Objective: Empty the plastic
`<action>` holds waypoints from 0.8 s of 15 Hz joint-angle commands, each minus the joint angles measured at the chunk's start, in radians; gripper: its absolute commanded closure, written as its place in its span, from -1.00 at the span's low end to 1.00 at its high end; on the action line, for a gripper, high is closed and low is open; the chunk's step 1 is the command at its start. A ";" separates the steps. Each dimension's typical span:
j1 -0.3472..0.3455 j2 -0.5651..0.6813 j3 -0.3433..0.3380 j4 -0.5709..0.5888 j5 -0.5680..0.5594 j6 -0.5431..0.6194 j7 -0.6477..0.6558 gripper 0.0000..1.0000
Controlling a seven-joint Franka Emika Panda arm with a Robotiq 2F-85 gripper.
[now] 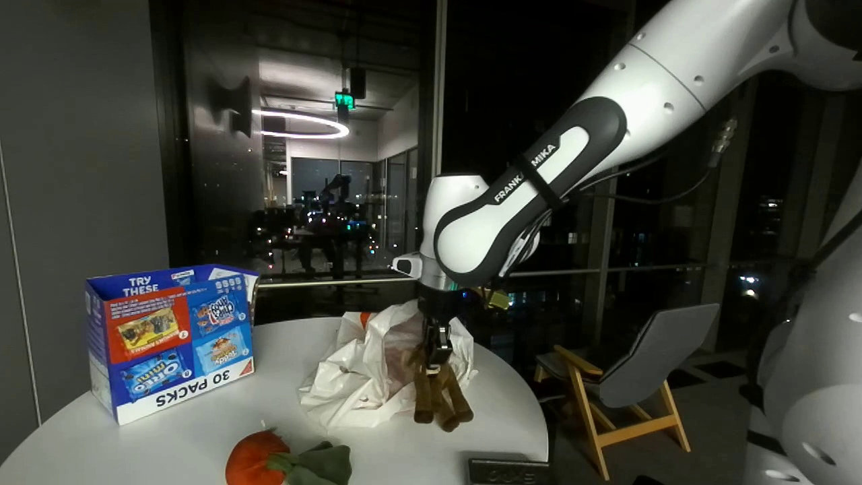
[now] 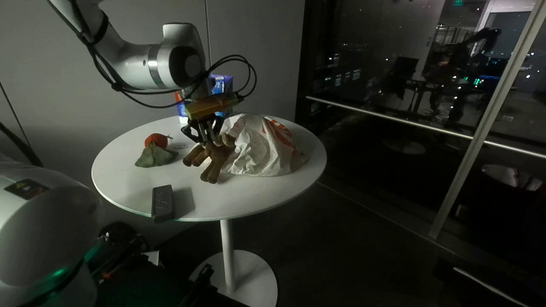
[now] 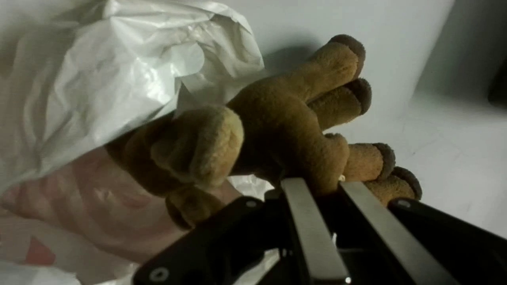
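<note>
Hand (image 3: 321, 183) grips brown plush toy (image 3: 283, 118) by one end; toy's far end is at mouth of white plastic bag (image 2: 265, 149), partly under plastic, legs out. Bag sits crumpled on rd. desk (image 2: 128, 185); snack box (image 1: 178, 343) & red/green obj. (image 2: 153, 152) well apart from it.

In an exterior view, our bench (image 1: 505, 411) holds a bag (image 1: 357, 377), a toy animal (image 1: 439, 392) partly inside it, a box (image 1: 182, 337) to its left, toy fruit (image 1: 259, 458) before it, a block (image 1: 508, 470) front right.
</note>
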 commanded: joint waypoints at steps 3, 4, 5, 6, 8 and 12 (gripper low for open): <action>0.136 -0.219 -0.106 -0.107 0.265 -0.056 -0.401 0.68; 0.157 -0.243 -0.127 -0.103 0.304 -0.095 -0.466 0.69; 0.174 -0.259 -0.140 -0.096 0.334 -0.129 -0.523 0.68; 0.189 -0.272 -0.149 -0.088 0.359 -0.163 -0.576 0.68; 0.215 -0.282 -0.155 -0.063 0.395 -0.235 -0.666 0.68; 0.271 -0.196 -0.118 -0.006 0.459 -0.353 -0.783 0.69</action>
